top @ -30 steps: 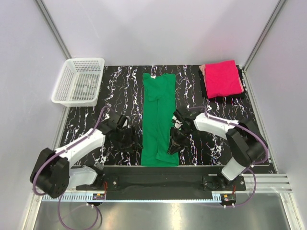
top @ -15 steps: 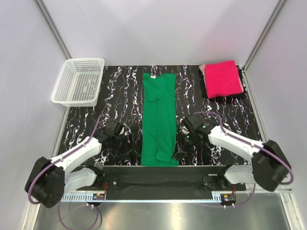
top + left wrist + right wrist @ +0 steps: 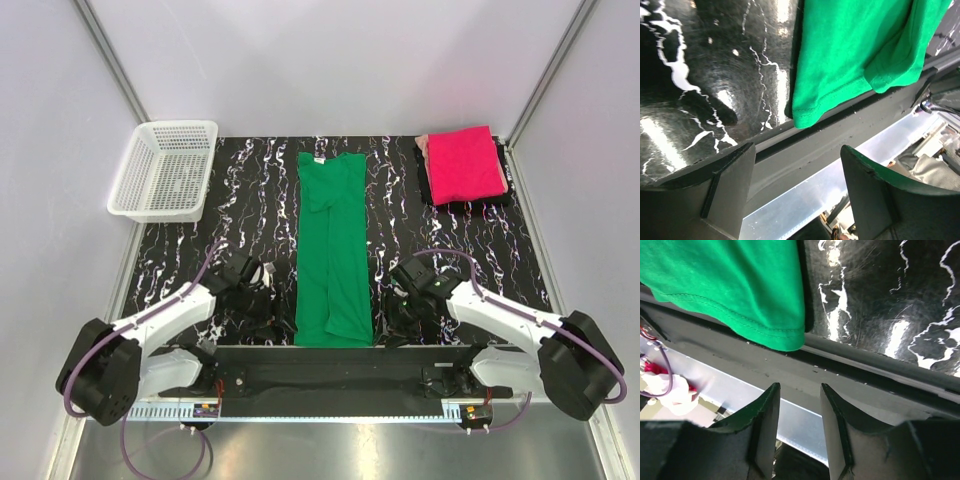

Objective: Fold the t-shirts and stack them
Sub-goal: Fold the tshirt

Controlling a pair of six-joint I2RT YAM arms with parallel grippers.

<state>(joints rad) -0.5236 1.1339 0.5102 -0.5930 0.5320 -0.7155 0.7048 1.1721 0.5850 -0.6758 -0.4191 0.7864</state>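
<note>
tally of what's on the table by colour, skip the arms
Green t-shirt: 1
Pink t-shirt: 1
Dark cloth under the pink one: 1 that shows, layers can't be told
White mesh basket: 1
Total: 4

Basket [image 3: 178,125] back-L, long shirt [image 3: 333,250] ctr, folded shirt [image 3: 463,165] back-R.

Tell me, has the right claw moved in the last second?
Yes. The right claw slid off the right edge of the green t-shirt, moving rightward and closer to the near edge of the table.
</note>
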